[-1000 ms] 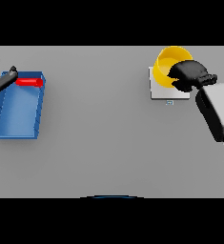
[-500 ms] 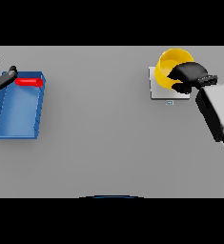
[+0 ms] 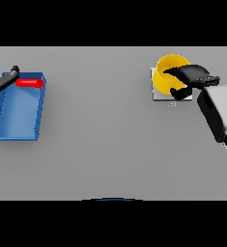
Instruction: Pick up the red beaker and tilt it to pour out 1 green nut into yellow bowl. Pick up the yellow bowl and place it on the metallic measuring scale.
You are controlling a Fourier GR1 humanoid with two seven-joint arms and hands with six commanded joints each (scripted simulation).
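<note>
The yellow bowl (image 3: 165, 72) sits on the metallic measuring scale (image 3: 159, 96) at the far right of the table. My right hand (image 3: 194, 76) is at the bowl's right side, with fingers curled over its rim and the thumb under its near wall. The bowl's inside is partly hidden by the hand, and no green nut shows. The red beaker (image 3: 29, 83) lies on its side at the far end of a blue tray (image 3: 18, 113) on the left. My left hand (image 3: 3, 80) hovers at the tray's far left corner, fingers spread, just left of the beaker and apart from it.
The scale's small display tab (image 3: 171, 103) sticks out toward me. My right forearm (image 3: 219, 113) slants from the lower right up to the bowl. Grey table (image 3: 105, 135) stretches between the tray and the scale.
The yellow bowl has come down a little onto the scale with my right hand still on it. My left hand has stayed about in place near the tray corner.
</note>
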